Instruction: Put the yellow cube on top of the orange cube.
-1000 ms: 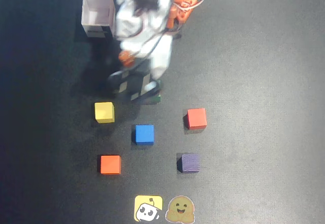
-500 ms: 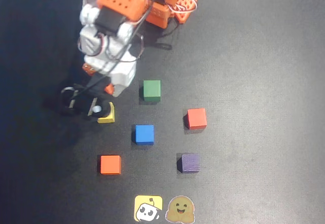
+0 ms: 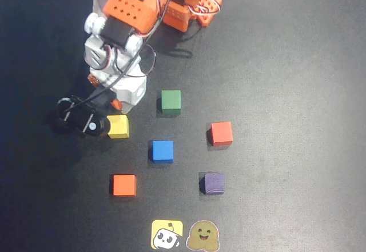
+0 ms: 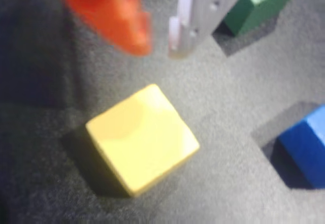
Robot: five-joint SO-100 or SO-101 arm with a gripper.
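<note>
The yellow cube (image 3: 118,126) (image 4: 142,138) rests on the dark mat at the left of the cube group. Further down the overhead view, the orange cube (image 3: 124,185) sits alone; the wrist view does not show it. My gripper (image 3: 113,108) (image 4: 158,49) hovers just beyond the yellow cube's far edge. Its orange finger (image 4: 124,21) and white finger (image 4: 195,16) stand a narrow gap apart, much narrower than the cube, with nothing between them. They are not touching the cube.
Around them lie a green cube (image 3: 170,101) (image 4: 256,3), a blue cube (image 3: 162,151) (image 4: 304,145), a red-orange cube (image 3: 221,133) and a purple cube (image 3: 214,183). A white open box (image 3: 100,12) stands behind the arm. Two stickers (image 3: 184,235) lie at the near edge.
The arm has swung left from above the green cube, which now shows, to the yellow cube. In the last half second it shifted slightly further left.
</note>
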